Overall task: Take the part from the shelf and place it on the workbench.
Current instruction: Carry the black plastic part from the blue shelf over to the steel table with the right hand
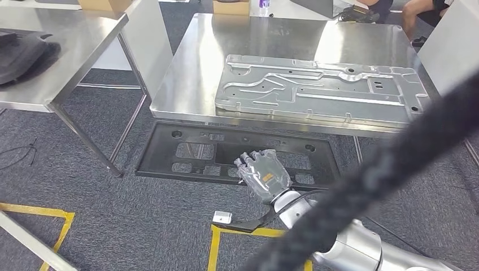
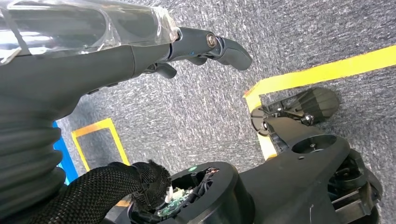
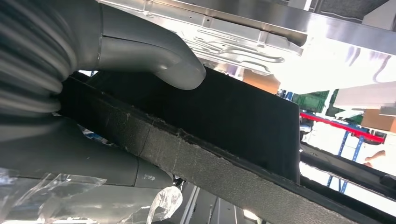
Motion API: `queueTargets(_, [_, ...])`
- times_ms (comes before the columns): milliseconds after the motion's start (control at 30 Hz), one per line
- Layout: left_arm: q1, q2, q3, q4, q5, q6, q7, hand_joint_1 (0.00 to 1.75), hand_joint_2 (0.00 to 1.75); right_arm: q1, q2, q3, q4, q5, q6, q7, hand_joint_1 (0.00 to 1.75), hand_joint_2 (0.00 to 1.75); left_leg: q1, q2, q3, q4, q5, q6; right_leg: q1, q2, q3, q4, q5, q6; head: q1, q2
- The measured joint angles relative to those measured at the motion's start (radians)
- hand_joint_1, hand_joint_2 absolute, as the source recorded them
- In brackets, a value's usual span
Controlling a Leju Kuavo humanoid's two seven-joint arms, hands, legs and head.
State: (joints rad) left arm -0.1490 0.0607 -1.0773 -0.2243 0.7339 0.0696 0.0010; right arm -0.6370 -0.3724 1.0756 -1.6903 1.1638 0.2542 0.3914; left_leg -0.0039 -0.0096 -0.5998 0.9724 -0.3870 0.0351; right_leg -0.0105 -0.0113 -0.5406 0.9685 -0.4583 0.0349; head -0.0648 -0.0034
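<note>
Black flat rectangular panel with cut-out windows [image 1: 237, 152], the part in hand, hangs level just below and in front of the near edge of the shiny steel workbench [image 1: 186, 84], not yet on it; the right hand [image 1: 264, 174] grips its near edge, fingers [image 3: 154, 60] on one face and thumb under the other, which keeps the wide plate flat for lifting over the rim. A silver stamped metal plate [image 1: 319, 90] already lies on the bench top, leaving free room mostly toward the left. The left hand [image 2: 205, 46] hangs over grey carpet [image 1: 113, 220] with yellow tape lines [image 1: 237, 231], fingers loosely extended and holding nothing. A second steel table [image 1: 68, 45] stands well apart at the left
</note>
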Motion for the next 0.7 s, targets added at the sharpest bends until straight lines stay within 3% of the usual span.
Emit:
queueTargets(400, [0.000, 0.000, 0.001, 0.000, -0.016, 0.002, -0.006, 0.00, 1.75, -0.002, -0.004, -0.012, 0.000, -0.020, 0.043, 0.029, 1.75, 1.75, 0.003, 0.000, 0.000, 0.002, 0.001, 0.001, 0.002, -0.001, 0.000, -0.001, 0.002, 0.003, 0.000, 0.000])
queueTargets(600, [0.001, 0.000, 0.001, 0.000, -0.016, 0.002, -0.007, 0.00, 1.75, -0.003, -0.004, -0.017, 0.000, -0.025, 0.042, 0.034, 1.75, 1.75, 0.002, 0.001, 0.005, -0.009, 0.001, 0.013, -0.001, -0.004, 0.005, -0.007, 0.001, 0.012, 0.000, 0.000])
queueTargets(667, [0.001, -0.001, 0.001, 0.000, -0.016, 0.002, -0.008, 0.00, 1.75, -0.005, -0.005, -0.019, -0.002, -0.029, 0.041, 0.035, 1.75, 1.75, 0.011, 0.001, 0.022, -0.031, 0.008, 0.020, 0.004, -0.004, -0.004, 0.020, -0.019, 0.019, 0.001, 0.000])
queueTargets(700, [0.002, -0.001, 0.001, 0.000, -0.016, 0.002, -0.009, 0.00, 1.75, -0.006, -0.005, -0.020, -0.002, -0.031, 0.041, 0.035, 1.75, 1.75, 0.015, 0.002, 0.029, -0.039, 0.011, 0.023, 0.005, -0.003, -0.023, 0.063, -0.043, 0.022, 0.003, 0.000])
